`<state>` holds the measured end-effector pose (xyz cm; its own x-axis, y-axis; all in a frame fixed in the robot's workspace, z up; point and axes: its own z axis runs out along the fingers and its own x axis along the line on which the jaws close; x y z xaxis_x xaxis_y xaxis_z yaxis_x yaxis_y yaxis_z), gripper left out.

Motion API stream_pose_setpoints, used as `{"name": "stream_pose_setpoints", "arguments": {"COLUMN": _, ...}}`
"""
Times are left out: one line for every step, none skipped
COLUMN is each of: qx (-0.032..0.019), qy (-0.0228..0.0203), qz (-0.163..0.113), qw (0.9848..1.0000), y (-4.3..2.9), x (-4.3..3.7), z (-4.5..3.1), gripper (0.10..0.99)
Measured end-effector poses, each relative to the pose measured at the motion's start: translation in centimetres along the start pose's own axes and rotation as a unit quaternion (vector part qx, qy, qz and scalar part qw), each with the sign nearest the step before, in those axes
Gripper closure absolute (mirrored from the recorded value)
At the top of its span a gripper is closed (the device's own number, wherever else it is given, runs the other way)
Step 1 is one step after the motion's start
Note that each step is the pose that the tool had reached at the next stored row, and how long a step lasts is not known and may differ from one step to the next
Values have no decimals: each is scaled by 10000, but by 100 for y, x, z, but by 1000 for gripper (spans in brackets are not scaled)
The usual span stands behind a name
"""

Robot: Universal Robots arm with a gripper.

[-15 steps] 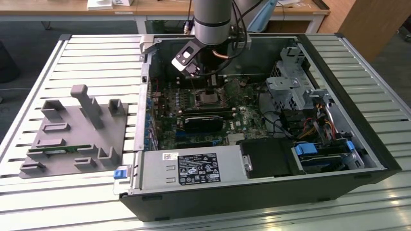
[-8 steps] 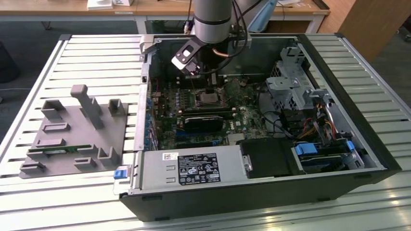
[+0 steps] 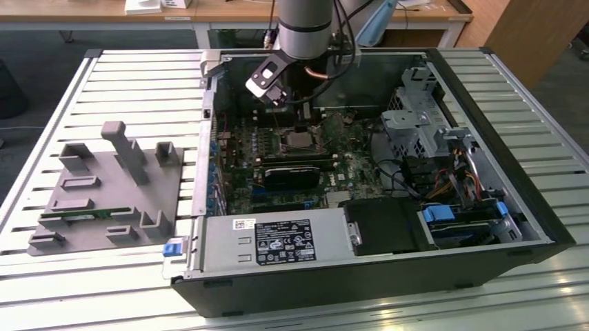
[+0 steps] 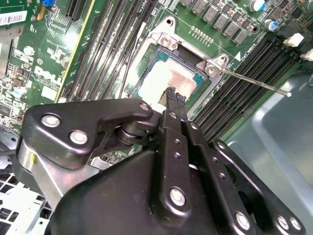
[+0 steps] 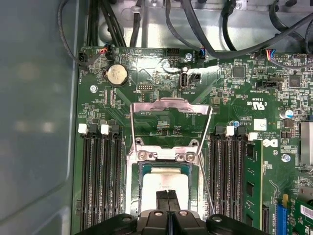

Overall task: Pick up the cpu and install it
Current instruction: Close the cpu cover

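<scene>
**Hand clenched, gripping nothing, tips at or just above the small flat silver-topped square cpu.**
The cpu lies directly under the fingertips in the metal-framed socket, whose hinged metal plate stands raised just beyond the hand. Risk: pressing on a skewed chip could bend the contacts. The open black computer case holds the green motherboard.

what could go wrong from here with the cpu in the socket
1. The gripper, fingers shut, sits right over the cpu lying in the socket; pressing off-centre could tilt it or harm the socket.
2. The metal frame stands open and the lever is unlatched, so nothing clamps the cpu; a nudge may shift it.
3. The lever juts out beside the gripper and could snag.
</scene>
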<state>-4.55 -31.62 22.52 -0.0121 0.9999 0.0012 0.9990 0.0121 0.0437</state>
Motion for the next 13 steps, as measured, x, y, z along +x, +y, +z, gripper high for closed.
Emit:
{"name": "stream_pose_setpoints", "arguments": {"qx": -1, "qy": 1, "qz": 0, "qw": 10000, "y": 0, "x": 0, "z": -1, "gripper": 973}}
{"name": "stream_pose_setpoints", "arguments": {"qx": 0, "qy": 1, "qz": 0, "qw": 10000, "y": 0, "x": 0, "z": -3, "gripper": 973}}
{"name": "stream_pose_setpoints", "arguments": {"qx": 0, "qy": 0, "qz": 0, "qw": 10000, "y": 0, "x": 0, "z": -7, "gripper": 973}}
{"name": "stream_pose_setpoints", "arguments": {"qx": 0, "qy": 0, "qz": 0, "qw": 10000, "y": 0, "x": 0, "z": -10, "gripper": 973}}
{"name": "stream_pose_setpoints", "arguments": {"qx": 0, "qy": 0, "qz": 0, "qw": 10000, "y": 0, "x": 0, "z": -14, "gripper": 973}}
{"name": "stream_pose_setpoints", "arguments": {"qx": 0, "qy": 0, "qz": 0, "qw": 10000, "y": 1, "x": 0, "z": -18, "gripper": 973}}
{"name": "stream_pose_setpoints", "arguments": {"qx": 0, "qy": 0, "qz": 0, "qw": 10000, "y": 1, "x": 0, "z": -22, "gripper": 973}}
{"name": "stream_pose_setpoints", "arguments": {"qx": 0, "qy": 0, "qz": 0, "qw": 10000, "y": 1, "x": 0, "z": -28, "gripper": 973}}
{"name": "stream_pose_setpoints", "arguments": {"qx": 0, "qy": 0, "qz": 0, "qw": 10000, "y": 1, "x": 0, "z": -38, "gripper": 973}}
{"name": "stream_pose_setpoints", "arguments": {"qx": 0, "qy": 0, "qz": 0, "qw": 10000, "y": 2, "x": 0, "z": -46, "gripper": 973}}
{"name": "stream_pose_setpoints", "arguments": {"qx": 0, "qy": 0, "qz": 0, "qw": 10000, "y": 2, "x": 0, "z": -54, "gripper": 973}}
{"name": "stream_pose_setpoints", "arguments": {"qx": 0, "qy": 0, "qz": 0, "qw": 10000, "y": 3, "x": 0, "z": -62, "gripper": 973}}
{"name": "stream_pose_setpoints", "arguments": {"qx": 0, "qy": 0, "qz": 0, "qw": 10000, "y": 3, "x": 0, "z": -70, "gripper": 973}}
